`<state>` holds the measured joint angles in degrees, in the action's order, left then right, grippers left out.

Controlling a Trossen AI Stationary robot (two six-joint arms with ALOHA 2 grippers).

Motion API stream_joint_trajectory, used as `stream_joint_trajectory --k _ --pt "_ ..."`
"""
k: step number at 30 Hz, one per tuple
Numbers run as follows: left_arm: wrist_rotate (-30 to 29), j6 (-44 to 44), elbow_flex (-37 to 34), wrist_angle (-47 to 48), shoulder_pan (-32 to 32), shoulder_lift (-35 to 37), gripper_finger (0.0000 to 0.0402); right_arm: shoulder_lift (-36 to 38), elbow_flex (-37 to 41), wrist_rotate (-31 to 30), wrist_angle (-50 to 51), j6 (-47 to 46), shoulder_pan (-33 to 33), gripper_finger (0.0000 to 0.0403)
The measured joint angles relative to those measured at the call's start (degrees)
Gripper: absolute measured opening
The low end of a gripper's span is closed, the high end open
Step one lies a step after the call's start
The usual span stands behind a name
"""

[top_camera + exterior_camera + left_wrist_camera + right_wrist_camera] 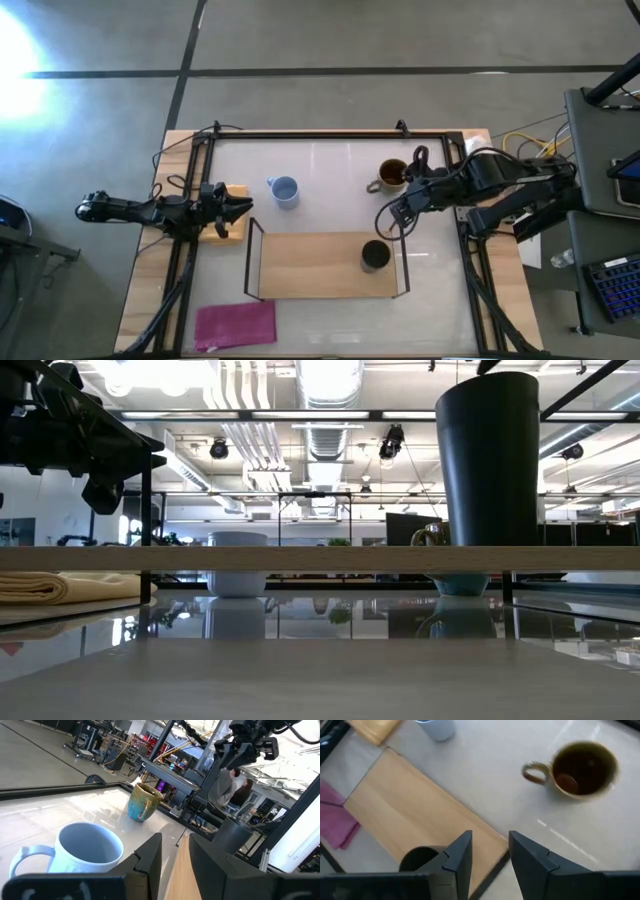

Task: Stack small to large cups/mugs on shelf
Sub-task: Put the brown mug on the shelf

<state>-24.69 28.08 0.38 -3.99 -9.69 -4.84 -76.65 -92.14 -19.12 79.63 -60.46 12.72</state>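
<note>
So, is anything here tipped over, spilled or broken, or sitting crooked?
Nothing stands out. The black mug stands upright on the shelf, while the blue mug and the brown mug stand upright on the table behind it. No spill or damage shows. Both grippers, left and right, are open and hold nothing.

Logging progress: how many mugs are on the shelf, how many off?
3 mugs. The black mug stands on the shelf; the light blue mug and brown mug sit on the table behind it.

Black mug [420,858]: lower part hidden behind right gripper's fingers [455,857]. Light blue mug [437,727]: rim cut off by frame edge.
</note>
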Motion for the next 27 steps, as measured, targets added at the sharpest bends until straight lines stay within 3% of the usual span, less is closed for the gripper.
stream_joint_trajectory --k 4,11,18,27 --pt "0.0 0.0 0.0 0.0 0.0 0.0 0.0084 0.0 0.0 3.0 -4.1 7.4 -3.9 0.0120" --pt "0.0 0.0 0.0 0.0 0.0 0.0 0.0084 1.5 0.0 5.3 -4.1 21.3 -19.2 0.0120" --pt "0.0 0.0 0.0 0.0 0.0 0.0 0.0084 1.9 3.5 17.0 -3.0 30.2 -33.8 0.0130" --pt "0.0 0.0 0.0 0.0 0.0 0.0 0.0084 1.1 17.5 15.0 -4.5 32.4 -47.7 0.0161"
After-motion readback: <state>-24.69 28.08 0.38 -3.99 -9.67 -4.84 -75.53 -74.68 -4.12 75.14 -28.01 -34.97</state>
